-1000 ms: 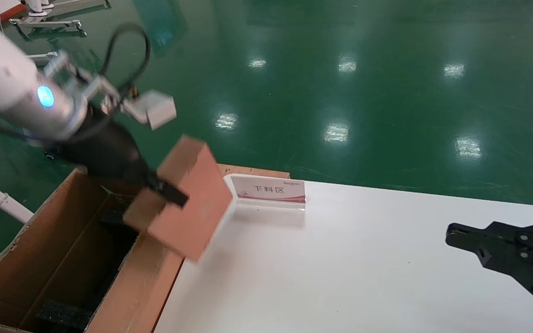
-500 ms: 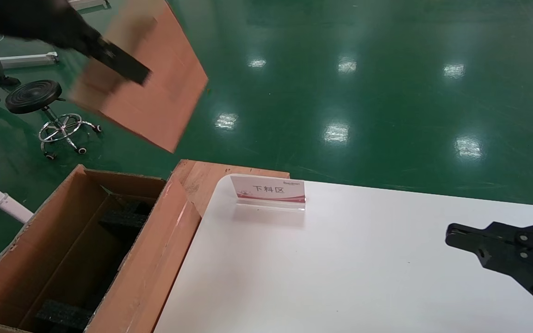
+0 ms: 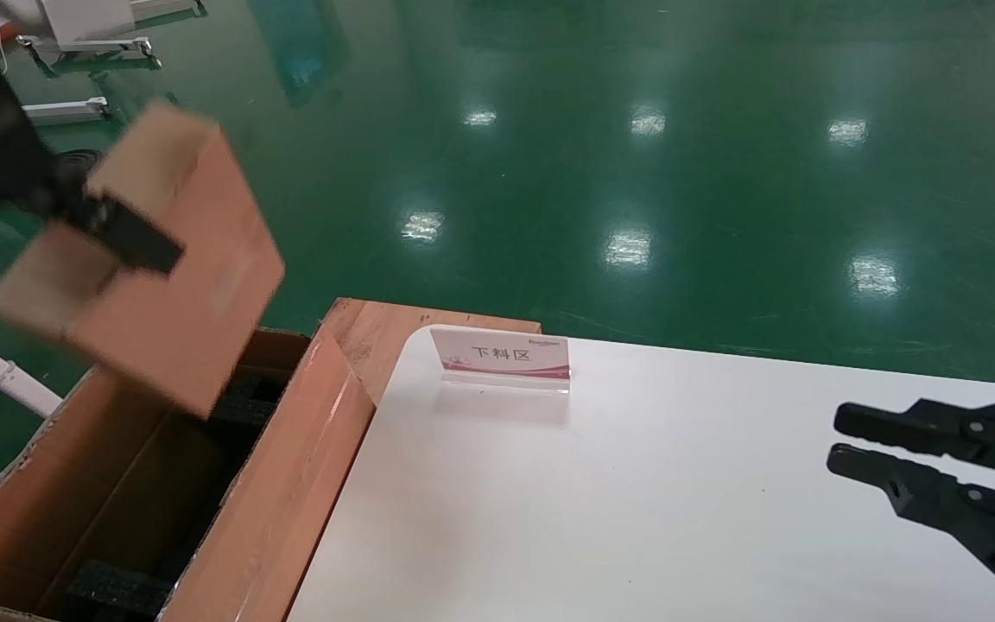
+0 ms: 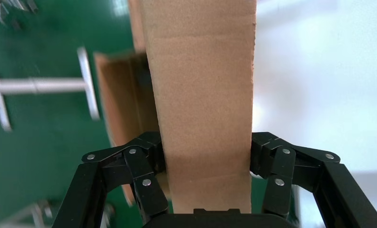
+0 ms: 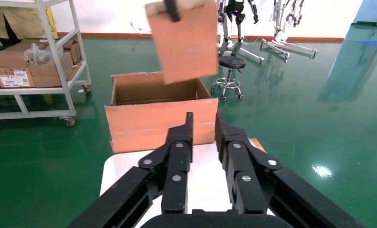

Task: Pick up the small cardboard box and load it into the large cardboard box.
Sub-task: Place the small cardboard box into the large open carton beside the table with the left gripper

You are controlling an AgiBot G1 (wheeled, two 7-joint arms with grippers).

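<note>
The small cardboard box (image 3: 186, 285) hangs tilted in the air over the far end of the large cardboard box (image 3: 290, 484). My left gripper (image 3: 130, 238) is shut on it, one black finger lying across its upper face. In the left wrist view the small cardboard box (image 4: 203, 95) fills the space between both fingers of the left gripper (image 4: 205, 147). The right wrist view shows the small cardboard box (image 5: 184, 42) above the large cardboard box (image 5: 158, 123). My right gripper (image 3: 839, 441) hovers well above the white table (image 3: 592, 501) at the right, open by a narrow gap, holding nothing.
Black foam blocks (image 3: 117, 587) lie inside the large box. A reddish wooden board (image 3: 385, 333) and a small red-and-white sign (image 3: 502, 356) sit at the table's far left corner. A stool (image 5: 230, 64) and a shelf cart (image 5: 34, 61) stand on the green floor beyond.
The left gripper lifted the small box higher, to hang over the large box. The right gripper's fingers have parted slightly.
</note>
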